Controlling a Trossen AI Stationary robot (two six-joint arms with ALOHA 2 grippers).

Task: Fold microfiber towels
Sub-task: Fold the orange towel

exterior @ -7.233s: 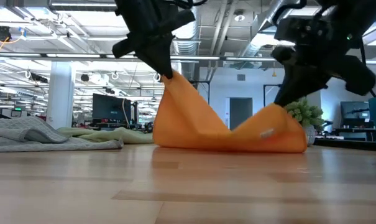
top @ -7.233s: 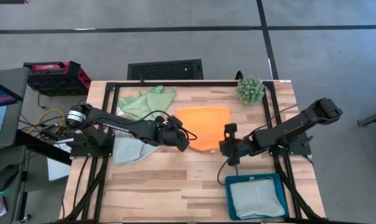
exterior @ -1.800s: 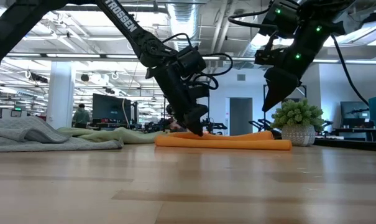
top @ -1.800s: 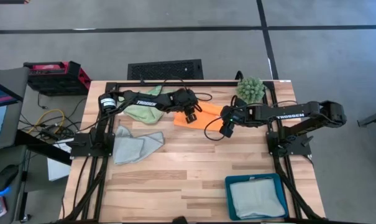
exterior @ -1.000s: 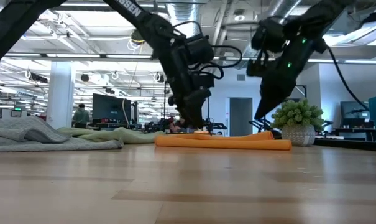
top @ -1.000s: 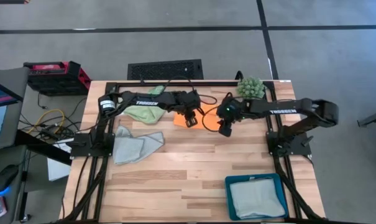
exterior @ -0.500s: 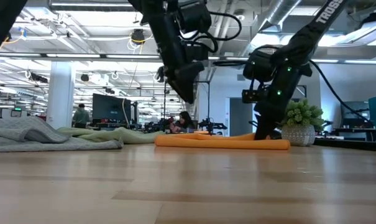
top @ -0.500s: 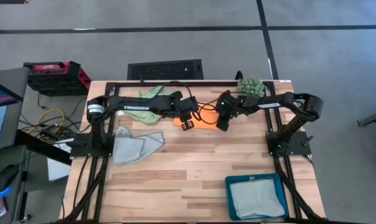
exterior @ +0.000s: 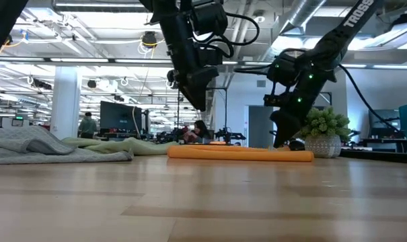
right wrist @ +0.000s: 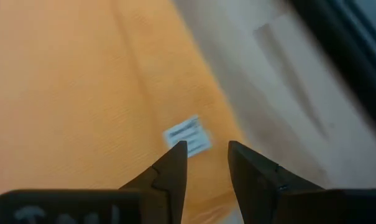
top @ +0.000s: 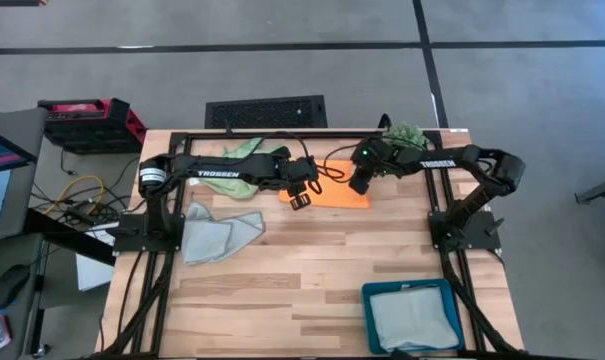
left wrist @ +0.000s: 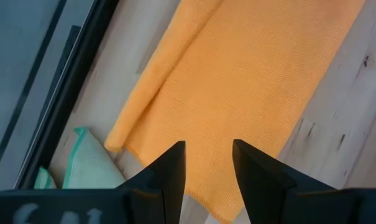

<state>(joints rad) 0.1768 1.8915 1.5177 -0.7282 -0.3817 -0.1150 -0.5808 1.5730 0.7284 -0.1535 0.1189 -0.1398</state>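
Note:
The orange microfiber towel lies folded into a flat strip on the table's far middle. My left gripper hangs open well above the towel's left end, with orange cloth under its fingers. My right gripper is open and reaches down to the towel's right end, by a white label. A light green towel is bunched at the far left. A blue-grey towel lies crumpled at the left. My right gripper slants down over the orange towel's right end with its fingers apart, close beside the white label. Whether its fingertips touch the cloth, I cannot tell.
A teal tray at the near right holds a pale folded towel. A spiky green plant stands at the far right corner, just behind my right arm. A black frame runs along the table's edges. Bare wood fills the near middle.
My left gripper has let go of the orange towel and now hangs well above its left end. My right gripper has gone toward the table's far edge and sunk to the towel's right end. The towel has been folded into a flat strip.

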